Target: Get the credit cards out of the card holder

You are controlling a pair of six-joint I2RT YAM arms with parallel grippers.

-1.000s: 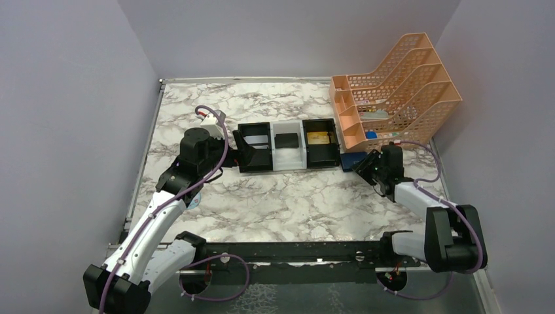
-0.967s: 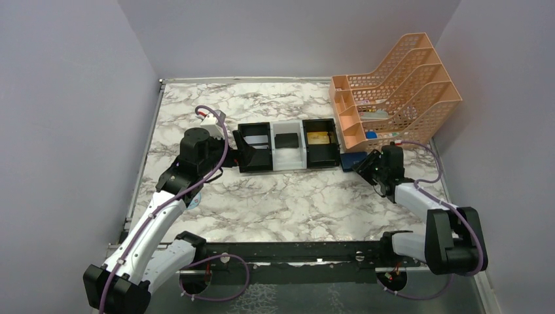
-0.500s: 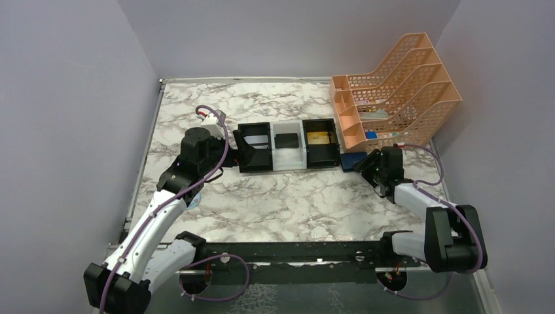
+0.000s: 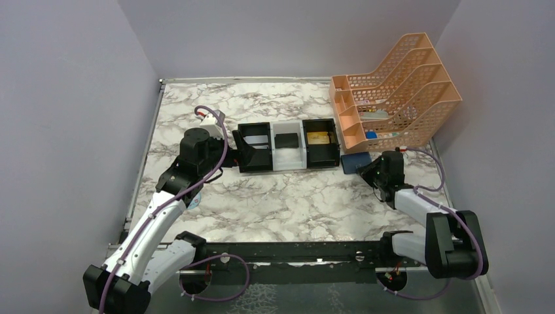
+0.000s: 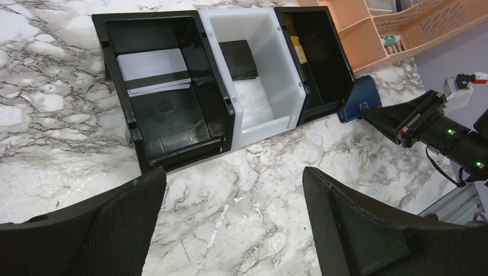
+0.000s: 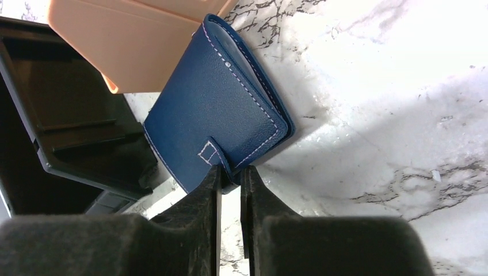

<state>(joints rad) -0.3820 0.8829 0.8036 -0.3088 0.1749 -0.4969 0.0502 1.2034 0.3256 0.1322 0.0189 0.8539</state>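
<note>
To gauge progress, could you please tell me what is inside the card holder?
The card holder is folded shut: only its navy cover and a pale inner edge show. Whatever it holds is covered.

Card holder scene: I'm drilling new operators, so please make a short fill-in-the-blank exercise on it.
On the card holder, the right gripper pinches the ____.
The tray holding the gold card is coloured ____.
The left gripper is ____.
Missing: tab; black; open.
</note>
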